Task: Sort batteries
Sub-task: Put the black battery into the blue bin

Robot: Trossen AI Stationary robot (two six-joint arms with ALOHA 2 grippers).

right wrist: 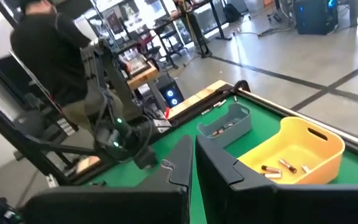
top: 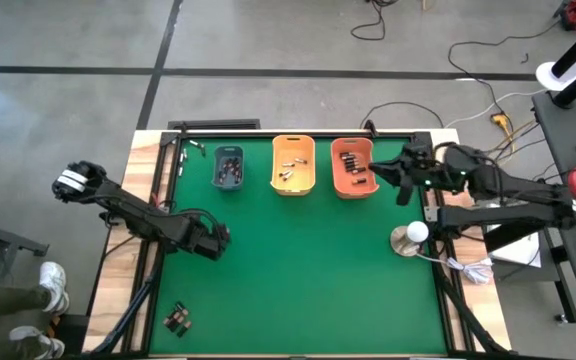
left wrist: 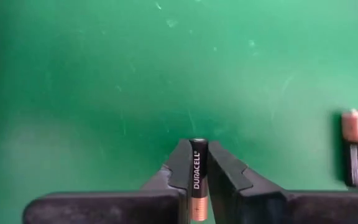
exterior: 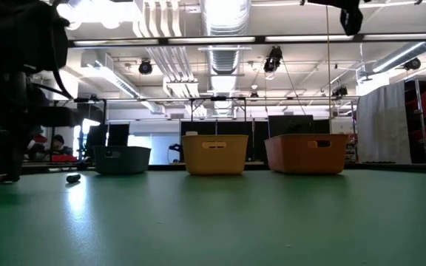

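A Duracell battery [left wrist: 197, 180] lies on the table beneath the left pincer [left wrist: 197, 163] (another cell [left wrist: 353, 148] lies nearby); right pincer [right wrist: 193, 163] nearly closed, empty.

Two dark jointed arms; black cables along the links; matte black, wedge-tipped gripper fingers [left wrist: 180, 167]

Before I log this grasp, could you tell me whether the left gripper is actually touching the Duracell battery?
Not touching. The left wrist view shows the left gripper nearly closed above the Duracell battery, which lies on the table.
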